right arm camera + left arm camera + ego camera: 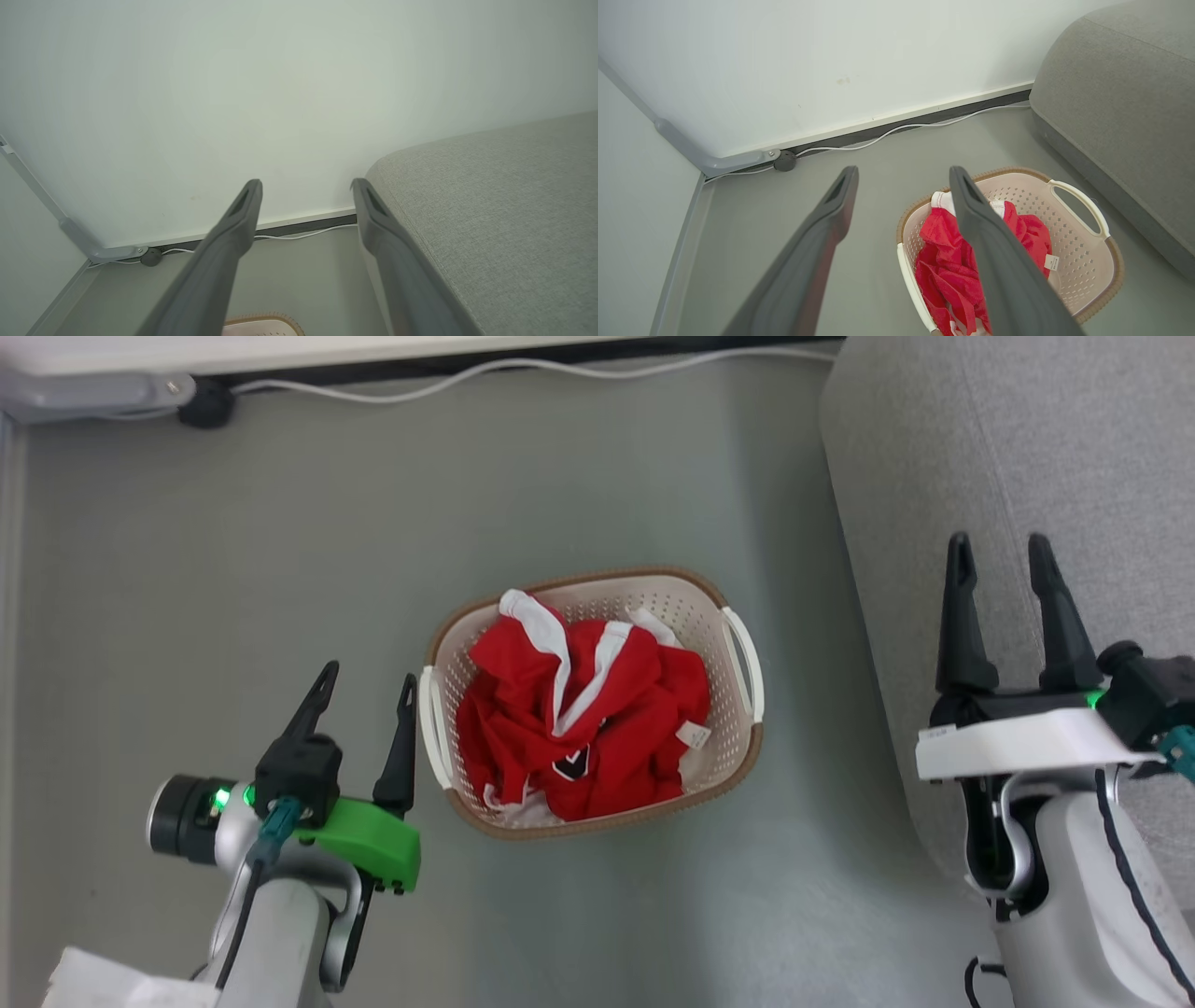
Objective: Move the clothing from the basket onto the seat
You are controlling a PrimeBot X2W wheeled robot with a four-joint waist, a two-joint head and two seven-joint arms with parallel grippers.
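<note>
Room: grey floor, white wall behind, white cable along the skirting to a dark plug.
Basket: cream basket stands on the floor between the two arms, a strip of floor apart from the seat.
Clothing: red clothing crumpled in a heap inside the basket, white trim on top, small white tag on the seat side.
Seat: grey seat on the robot's right.
Left gripper: left gripper has jaws wide and empty, just beside the basket's near handle, outside the rim.
Right gripper: right gripper has jaws wide and empty, over the seat edge, well apart from the basket.
Handling: probably light, soft and limp. It will drape and trail, and thin cloth may slip from a shallow pinch. Pieces look tangled and may come up together.
Grasp: raised fold with white trim at the heap's top. Bite deep into bunched cloth.
In the way: rim and handle sit between the left fingers and the heap, so go over them. A light basket may lift if cloth snags. Cable is well clear.
</note>
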